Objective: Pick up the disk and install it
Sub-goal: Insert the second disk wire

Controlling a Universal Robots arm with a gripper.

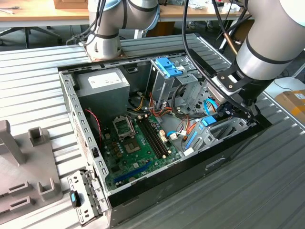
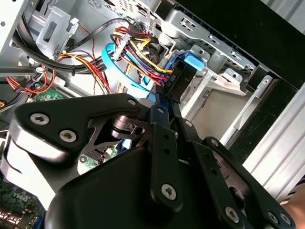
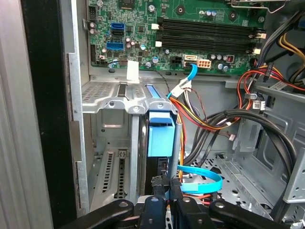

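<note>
Exterior view: gripper lowered into the open computer case, at the drive bay near the case's corner on the exterior view's right; blue-railed disk upright there, beside the motherboard.

Second wrist view: black fingers close together, pinching the disk's end.

First wrist view: disk standing in the bay slot, fingertips clamped on its edge, flat blue cable just beside.

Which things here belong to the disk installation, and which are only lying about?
Job: disk, gripper, drive bay in the computer case.
Lying about: grey plastic fixture, loose metal bracket, cardboard box.
</note>
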